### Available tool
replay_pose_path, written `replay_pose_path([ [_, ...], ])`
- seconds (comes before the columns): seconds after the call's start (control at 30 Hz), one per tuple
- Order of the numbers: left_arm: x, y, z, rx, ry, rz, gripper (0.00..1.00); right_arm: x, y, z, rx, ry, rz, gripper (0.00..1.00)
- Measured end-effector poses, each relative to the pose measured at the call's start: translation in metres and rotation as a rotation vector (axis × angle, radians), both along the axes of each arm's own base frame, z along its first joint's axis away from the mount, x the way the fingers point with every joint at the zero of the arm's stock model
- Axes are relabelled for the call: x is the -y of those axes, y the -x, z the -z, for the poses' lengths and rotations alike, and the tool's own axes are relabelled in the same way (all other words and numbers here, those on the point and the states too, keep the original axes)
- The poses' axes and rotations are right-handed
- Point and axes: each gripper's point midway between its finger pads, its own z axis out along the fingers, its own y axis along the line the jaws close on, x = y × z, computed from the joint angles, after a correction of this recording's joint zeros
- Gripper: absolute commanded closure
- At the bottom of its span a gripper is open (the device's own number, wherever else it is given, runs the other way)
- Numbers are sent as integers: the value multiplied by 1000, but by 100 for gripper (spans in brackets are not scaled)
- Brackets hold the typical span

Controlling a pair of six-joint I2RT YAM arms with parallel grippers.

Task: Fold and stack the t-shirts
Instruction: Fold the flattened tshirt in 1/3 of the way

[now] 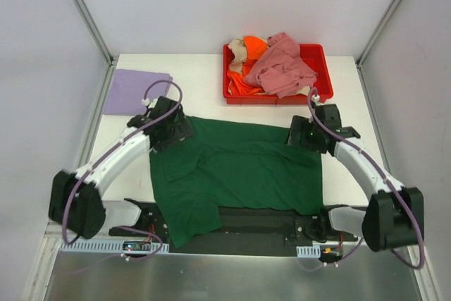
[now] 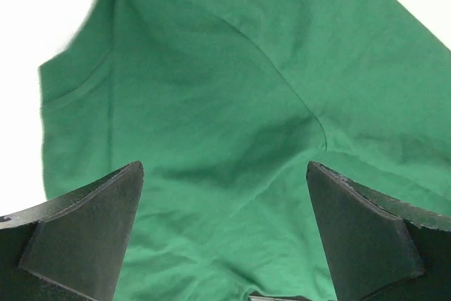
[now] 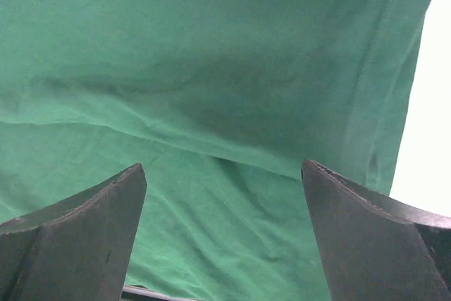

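Observation:
A dark green t-shirt [image 1: 239,170] lies spread over the middle of the table, its near edge hanging over the front. My left gripper [image 1: 173,130] hovers over its far left corner and my right gripper [image 1: 304,134] over its far right corner. In the left wrist view the green t-shirt [image 2: 232,103] fills the picture and the left gripper [image 2: 225,174] stands open with only flat cloth between its fingers. The right wrist view shows the same green t-shirt [image 3: 211,89] under the open right gripper [image 3: 224,174]. A folded lavender t-shirt [image 1: 135,91] lies at the far left.
A red tray [image 1: 320,58] at the back holds a heap of pink [image 1: 282,68], orange [image 1: 250,51] and beige [image 1: 239,51] shirts. White walls and metal frame posts close in the table on three sides. The arm bases sit at the near edge.

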Motion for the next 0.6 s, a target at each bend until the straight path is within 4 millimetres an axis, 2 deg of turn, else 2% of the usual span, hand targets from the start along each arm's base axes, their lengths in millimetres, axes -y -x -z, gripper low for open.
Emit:
replay_pose_path([
  [0.1,9,-20,34,-107,21,5,1,-6,-5,19,-81,-12,2,5],
  [0.27,-2,-36,80,-233,65,-56,1,-4,-10,50,-196,5,43,3],
  [0.43,-2,-41,101,-286,72,-46,1,15,-14,74,-285,22,121,5],
  [0.6,-1,-65,100,-289,97,-53,1,28,-48,73,-280,18,173,5],
])
